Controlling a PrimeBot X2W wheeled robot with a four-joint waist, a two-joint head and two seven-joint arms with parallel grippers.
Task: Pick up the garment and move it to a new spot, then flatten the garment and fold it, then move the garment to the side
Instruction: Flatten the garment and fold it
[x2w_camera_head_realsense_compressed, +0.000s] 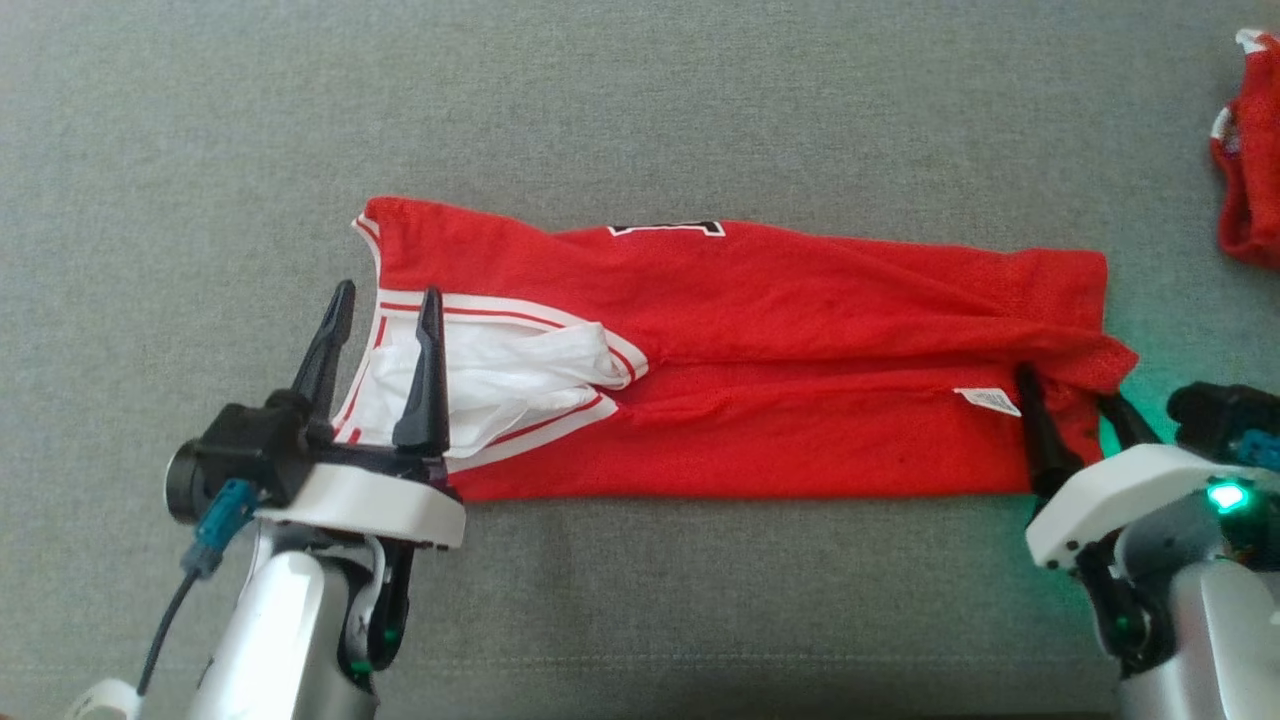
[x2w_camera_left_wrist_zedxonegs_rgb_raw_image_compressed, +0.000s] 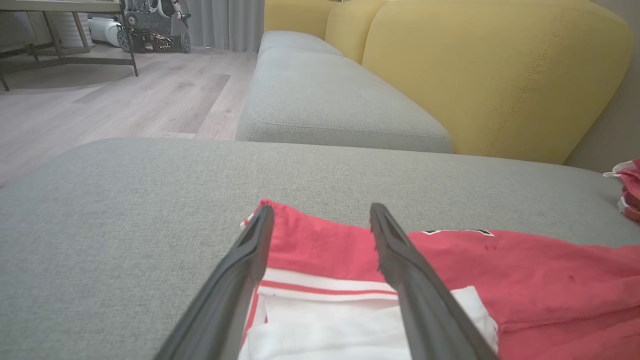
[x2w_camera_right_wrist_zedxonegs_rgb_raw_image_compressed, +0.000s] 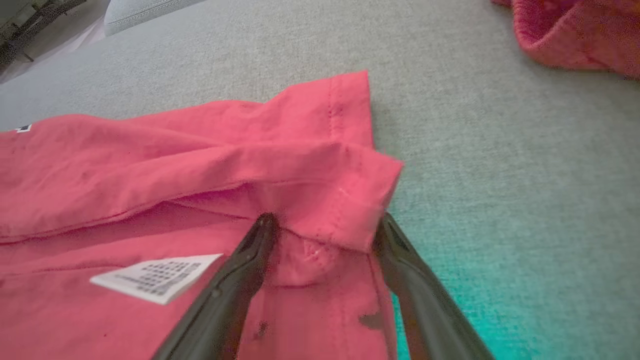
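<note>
The garment (x2w_camera_head_realsense_compressed: 760, 330), a red sleeveless jersey, lies folded into a long strip across the grey cushion (x2w_camera_head_realsense_compressed: 640, 110), with white cloth (x2w_camera_head_realsense_compressed: 500, 375) at the left end and a white tag (x2w_camera_head_realsense_compressed: 987, 400) near the right end. My left gripper (x2w_camera_head_realsense_compressed: 388, 290) stands open over the white cloth and striped trim; in the left wrist view the left gripper (x2w_camera_left_wrist_zedxonegs_rgb_raw_image_compressed: 320, 210) has both fingers above the garment (x2w_camera_left_wrist_zedxonegs_rgb_raw_image_compressed: 500, 260). My right gripper (x2w_camera_head_realsense_compressed: 1065, 388) is open at the garment's lower right corner. There the right gripper (x2w_camera_right_wrist_zedxonegs_rgb_raw_image_compressed: 325, 217) straddles a folded hem of the garment (x2w_camera_right_wrist_zedxonegs_rgb_raw_image_compressed: 150, 160), beside the tag (x2w_camera_right_wrist_zedxonegs_rgb_raw_image_compressed: 155, 274).
A smaller red garment (x2w_camera_head_realsense_compressed: 1250, 150) lies bunched at the far right edge of the cushion, also the red garment (x2w_camera_right_wrist_zedxonegs_rgb_raw_image_compressed: 575, 35) beyond my right fingers. Yellow sofa backs (x2w_camera_left_wrist_zedxonegs_rgb_raw_image_compressed: 495, 75) and another grey seat (x2w_camera_left_wrist_zedxonegs_rgb_raw_image_compressed: 325, 105) stand beyond, with wooden floor (x2w_camera_left_wrist_zedxonegs_rgb_raw_image_compressed: 125, 100) to the left.
</note>
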